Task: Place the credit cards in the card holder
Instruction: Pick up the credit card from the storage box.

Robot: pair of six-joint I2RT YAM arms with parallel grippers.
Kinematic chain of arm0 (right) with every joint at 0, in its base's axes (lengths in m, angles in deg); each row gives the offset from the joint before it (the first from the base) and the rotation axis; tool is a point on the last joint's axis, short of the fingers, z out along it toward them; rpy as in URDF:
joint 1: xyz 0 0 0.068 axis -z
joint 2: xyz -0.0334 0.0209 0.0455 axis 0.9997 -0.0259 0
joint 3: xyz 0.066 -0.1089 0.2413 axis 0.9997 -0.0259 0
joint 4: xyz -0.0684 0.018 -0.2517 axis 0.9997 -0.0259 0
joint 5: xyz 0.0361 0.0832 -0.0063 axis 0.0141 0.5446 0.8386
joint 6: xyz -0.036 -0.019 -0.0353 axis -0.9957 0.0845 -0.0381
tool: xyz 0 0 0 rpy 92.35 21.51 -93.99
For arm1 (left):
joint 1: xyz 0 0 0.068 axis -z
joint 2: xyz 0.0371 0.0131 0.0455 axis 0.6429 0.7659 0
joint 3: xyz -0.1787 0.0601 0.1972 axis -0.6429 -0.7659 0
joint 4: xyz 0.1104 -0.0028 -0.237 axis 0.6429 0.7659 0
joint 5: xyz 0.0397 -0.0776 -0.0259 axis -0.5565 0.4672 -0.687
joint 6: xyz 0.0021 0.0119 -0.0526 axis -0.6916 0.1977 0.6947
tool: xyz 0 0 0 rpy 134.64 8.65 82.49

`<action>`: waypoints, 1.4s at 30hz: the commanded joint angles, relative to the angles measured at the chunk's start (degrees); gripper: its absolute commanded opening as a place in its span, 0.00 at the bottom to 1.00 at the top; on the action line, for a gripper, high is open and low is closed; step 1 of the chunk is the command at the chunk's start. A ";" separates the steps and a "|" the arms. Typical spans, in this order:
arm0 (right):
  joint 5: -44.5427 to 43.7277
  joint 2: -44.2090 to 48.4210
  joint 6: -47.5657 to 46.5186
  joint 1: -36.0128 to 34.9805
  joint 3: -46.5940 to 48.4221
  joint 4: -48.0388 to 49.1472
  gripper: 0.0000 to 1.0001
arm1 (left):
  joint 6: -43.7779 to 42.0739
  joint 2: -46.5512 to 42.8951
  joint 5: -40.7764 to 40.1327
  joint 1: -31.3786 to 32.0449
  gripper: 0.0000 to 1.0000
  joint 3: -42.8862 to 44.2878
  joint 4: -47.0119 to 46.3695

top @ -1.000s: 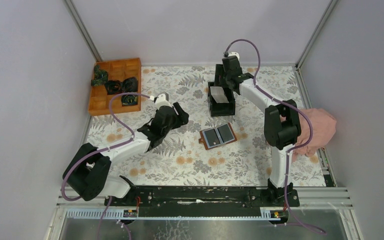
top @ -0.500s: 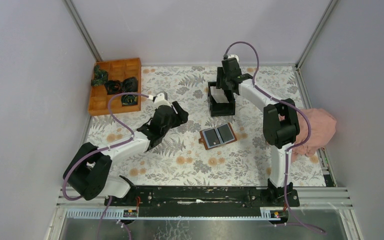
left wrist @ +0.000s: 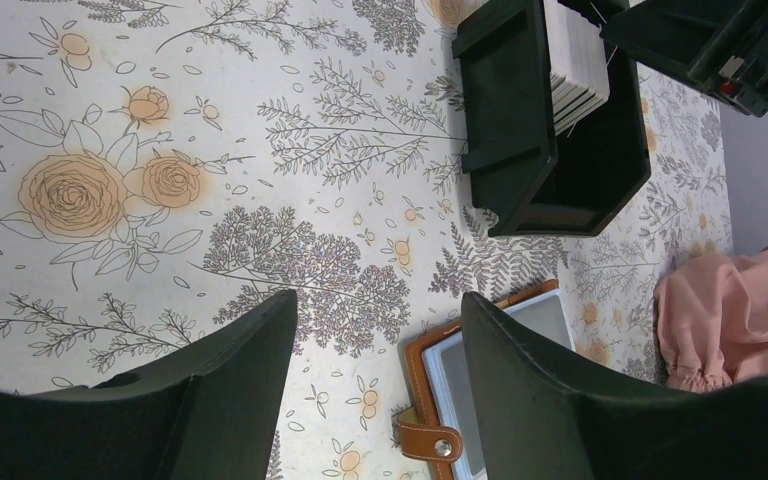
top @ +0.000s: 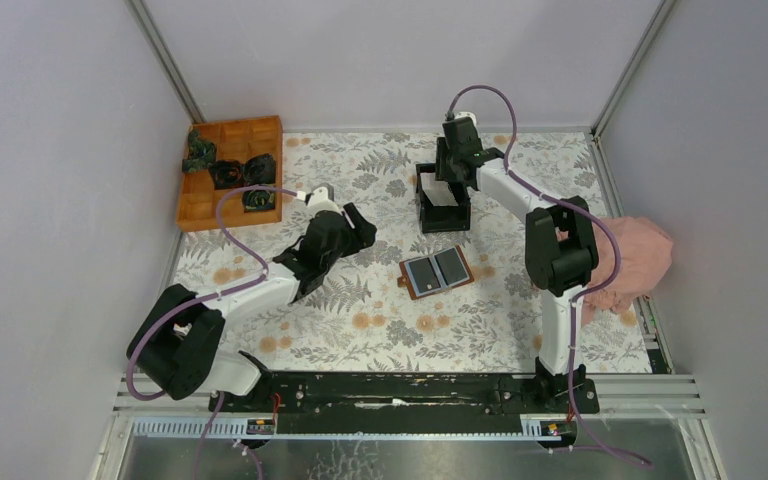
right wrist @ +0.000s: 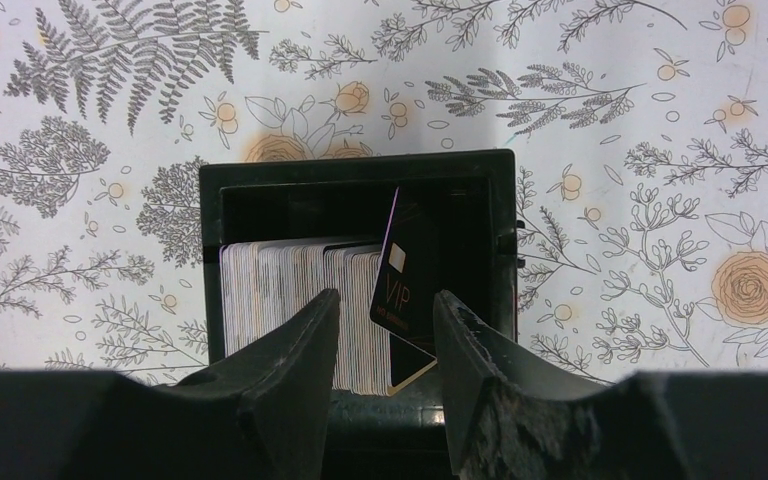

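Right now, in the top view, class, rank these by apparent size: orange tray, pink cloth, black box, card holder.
1. orange tray
2. pink cloth, partly hidden
3. black box and card holder: alike, unranked

Credit cards (right wrist: 290,290) stand stacked upright; card holder (top: 437,271) lies open, flat.

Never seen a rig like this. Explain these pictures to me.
These are two robot arms, the left arm and the right arm, bolted at a table's near edge. One picture looks down from above; the other two come from a camera on each wrist. On the flowered table lie an open card holder, a black box of upright cards, an orange tray and a pink cloth. The left fingers stand open, holding nothing. The right fingers stand open over the box, either side of a black VIP card; no grip shows yet.
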 commanded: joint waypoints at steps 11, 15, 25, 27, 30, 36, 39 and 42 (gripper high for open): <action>-2.13 -0.80 -1.37 0.04 1.39 0.01 0.36 | 0.56 0.86 0.74 -1.02 0.68 -0.94 -4.51; -2.25 -0.39 -1.25 0.07 1.15 0.35 0.32 | 0.62 0.87 0.87 -1.06 0.68 -0.95 -4.63; -2.41 -0.63 -1.56 0.09 1.89 0.74 0.27 | 0.64 1.06 0.90 -1.15 0.68 -0.85 -4.71; -2.52 -0.56 -1.63 0.08 2.01 0.86 0.25 | 0.56 1.02 0.88 -1.15 0.68 -0.90 -4.62; -2.77 -0.62 -1.76 0.08 2.18 1.01 0.25 | 0.64 1.18 0.96 -1.22 0.68 -0.77 -4.73; -3.12 -0.30 -2.03 0.02 2.22 1.42 0.23 | 0.64 1.46 1.03 -1.23 0.68 -0.56 -4.68; -3.37 -0.19 -2.25 0.06 2.32 1.64 0.21 | 0.56 1.45 1.06 -1.23 0.68 -0.38 -4.44; -3.57 -0.18 -2.28 0.06 2.39 1.88 0.19 | 0.56 1.67 1.00 -1.18 0.68 -0.20 -4.31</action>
